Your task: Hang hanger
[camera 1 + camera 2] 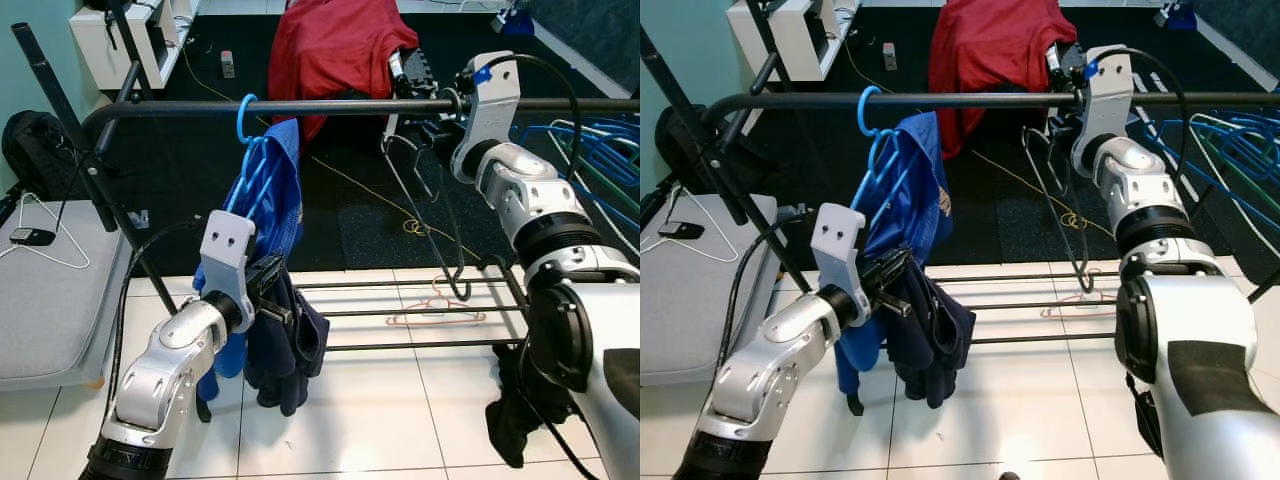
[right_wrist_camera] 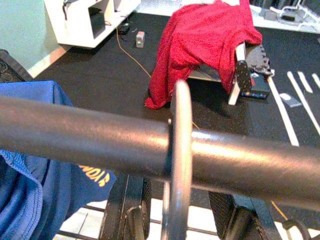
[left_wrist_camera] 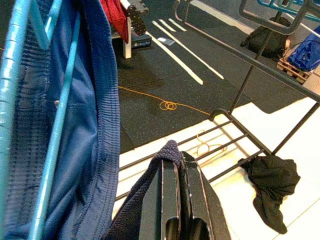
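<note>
A black wire hanger (image 1: 425, 200) hangs with its hook (image 2: 181, 150) over the black rail (image 1: 300, 106) of the clothes rack. My right gripper (image 1: 418, 130) is up at the rail, open, with its fingers (image 2: 127, 212) on either side of the hanger's neck just under the hook. Further left on the same rail a blue hanger (image 1: 246, 118) carries a blue garment (image 1: 278, 195). Below it, my left gripper (image 1: 272, 298) is shut on a dark navy garment (image 1: 290, 350) that droops over its fingers (image 3: 172, 200).
The rack's lower bars (image 1: 400, 312) cross just above the floor, with a pink hanger (image 1: 435, 312) beneath them. Black cloth (image 1: 515, 410) lies on the tiles at right. More blue hangers (image 1: 590, 150) sit at far right, a red cloth (image 1: 340, 45) behind, and a white hanger (image 1: 45, 245) on the grey cushion at left.
</note>
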`<state>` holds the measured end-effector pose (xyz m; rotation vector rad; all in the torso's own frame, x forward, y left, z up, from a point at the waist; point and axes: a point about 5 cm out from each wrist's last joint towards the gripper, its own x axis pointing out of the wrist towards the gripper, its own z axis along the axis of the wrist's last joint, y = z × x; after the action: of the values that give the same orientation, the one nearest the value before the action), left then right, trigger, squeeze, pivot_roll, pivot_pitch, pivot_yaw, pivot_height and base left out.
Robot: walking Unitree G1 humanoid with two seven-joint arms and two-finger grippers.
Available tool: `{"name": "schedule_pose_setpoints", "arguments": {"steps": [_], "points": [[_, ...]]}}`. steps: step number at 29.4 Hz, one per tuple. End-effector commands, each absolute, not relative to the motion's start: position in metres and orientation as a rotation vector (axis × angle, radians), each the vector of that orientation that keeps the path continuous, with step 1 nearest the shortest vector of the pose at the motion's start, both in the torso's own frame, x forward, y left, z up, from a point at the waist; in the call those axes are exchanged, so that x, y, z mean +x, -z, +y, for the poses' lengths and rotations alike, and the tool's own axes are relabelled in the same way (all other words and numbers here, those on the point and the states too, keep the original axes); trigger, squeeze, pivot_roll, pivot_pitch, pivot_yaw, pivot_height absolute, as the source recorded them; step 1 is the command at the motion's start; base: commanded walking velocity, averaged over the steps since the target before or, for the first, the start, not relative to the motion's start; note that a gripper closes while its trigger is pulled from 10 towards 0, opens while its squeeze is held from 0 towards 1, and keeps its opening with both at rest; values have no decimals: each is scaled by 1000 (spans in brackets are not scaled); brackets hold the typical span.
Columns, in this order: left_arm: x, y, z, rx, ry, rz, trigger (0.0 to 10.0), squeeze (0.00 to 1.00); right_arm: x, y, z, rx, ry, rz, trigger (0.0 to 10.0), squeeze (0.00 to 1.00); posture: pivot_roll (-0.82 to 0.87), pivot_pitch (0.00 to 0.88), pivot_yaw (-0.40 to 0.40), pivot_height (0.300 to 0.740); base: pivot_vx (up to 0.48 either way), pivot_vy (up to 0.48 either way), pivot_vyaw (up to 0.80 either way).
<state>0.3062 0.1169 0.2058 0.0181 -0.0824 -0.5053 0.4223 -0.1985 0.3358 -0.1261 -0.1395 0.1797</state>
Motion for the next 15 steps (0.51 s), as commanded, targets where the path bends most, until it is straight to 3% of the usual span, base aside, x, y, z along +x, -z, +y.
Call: {"name": "schedule_pose_setpoints", "arguments": {"steps": [1, 10, 15], "points": [[306, -211, 117, 27, 512, -95, 10000, 0, 420, -345, -199, -172, -200, -172, 10000, 0, 11, 251, -8, 740, 0, 0, 0], [308, -217, 112, -6, 524, -111, 10000, 0, 413, -340, -189, -245, -273, -201, 10000, 0, -4, 246, 15, 740, 0, 0, 0], [308, -220, 103, -24, 565, -119, 10000, 0, 384, -322, -186, -303, -266, -169, 10000, 0, -23, 233, 25, 740, 0, 0, 0]]}}
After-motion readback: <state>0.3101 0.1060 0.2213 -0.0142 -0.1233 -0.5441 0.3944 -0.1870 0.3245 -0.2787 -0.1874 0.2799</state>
